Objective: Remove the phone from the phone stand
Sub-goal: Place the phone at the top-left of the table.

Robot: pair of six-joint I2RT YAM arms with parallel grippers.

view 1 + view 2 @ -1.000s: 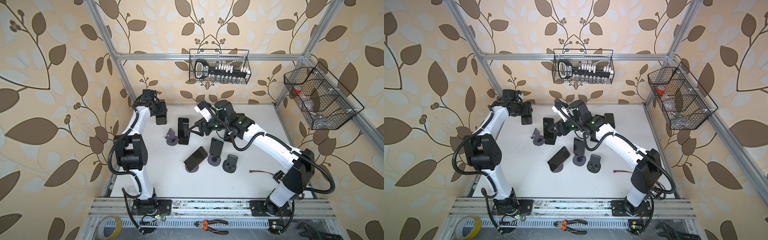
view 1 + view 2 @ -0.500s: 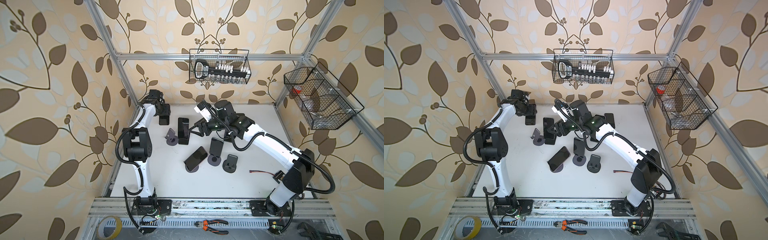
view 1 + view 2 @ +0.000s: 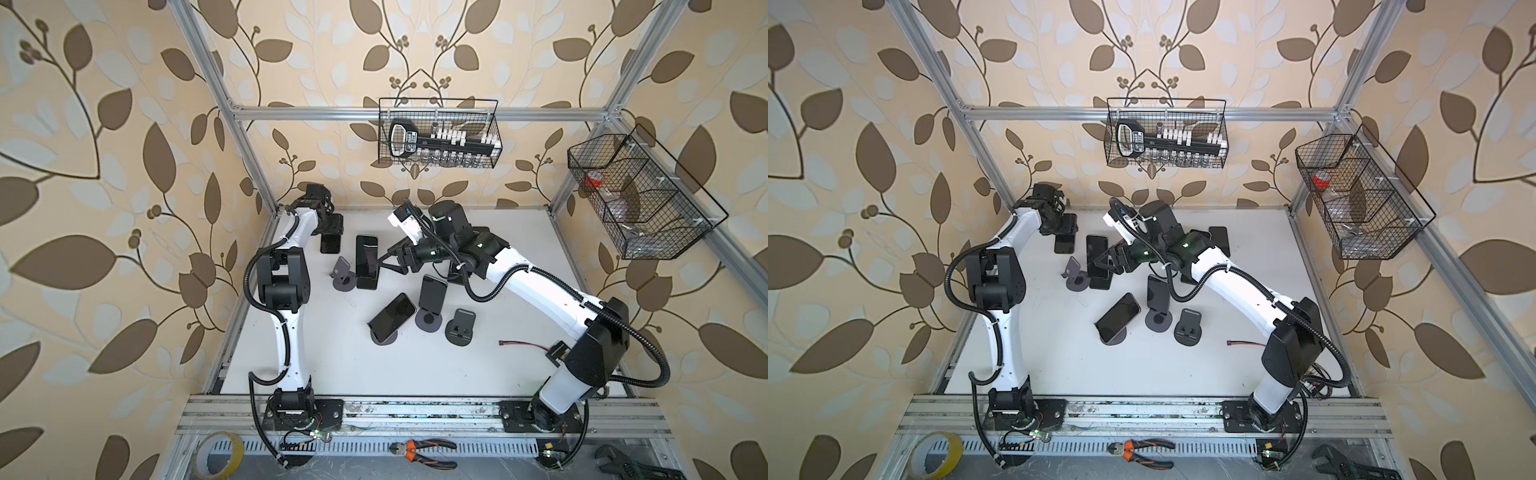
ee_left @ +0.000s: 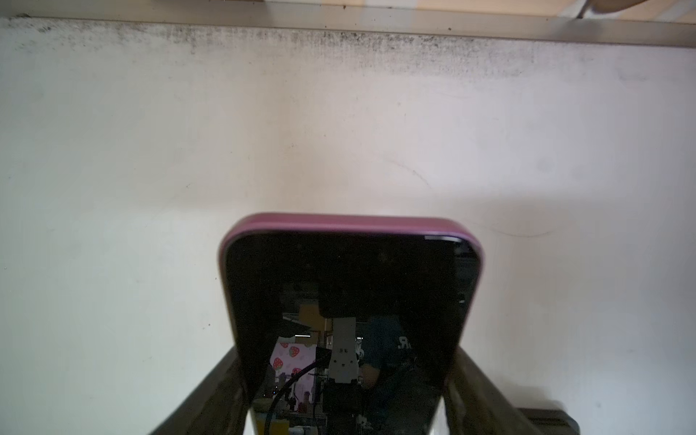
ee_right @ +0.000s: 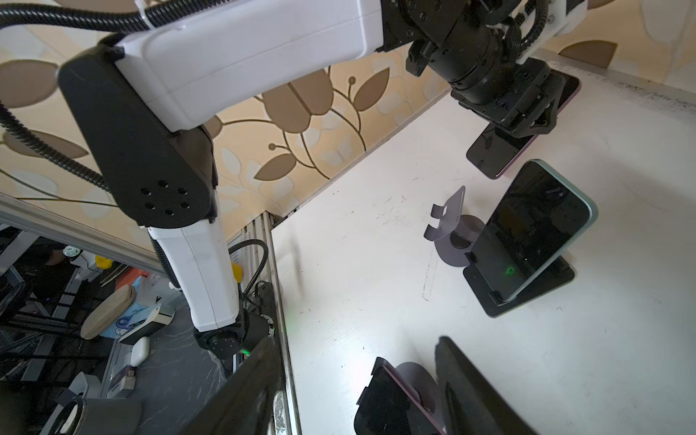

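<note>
My left gripper [image 3: 331, 227] is shut on a phone [image 3: 331, 244] in a pink case at the back left of the table. In the left wrist view the phone [image 4: 350, 293] sits between the two fingers [image 4: 222, 395], its far end out over the white tabletop. An empty grey phone stand [image 3: 343, 276] stands just in front of it. My right gripper [image 3: 384, 261] is open and holds nothing. It hovers beside a green-edged phone [image 5: 527, 233] that leans on a flat black stand [image 5: 546, 286].
Another phone [image 3: 392, 318] and a second one [image 3: 432, 291] lean on round stands mid-table, beside an empty black stand [image 3: 460, 329]. A red-and-black wire [image 3: 523, 344] lies at the right. The back wall rail [image 4: 339, 34] is close to the held phone.
The left arm's elbow has swung in towards the table, and the held phone has shifted slightly right. The right arm has stayed in place.
</note>
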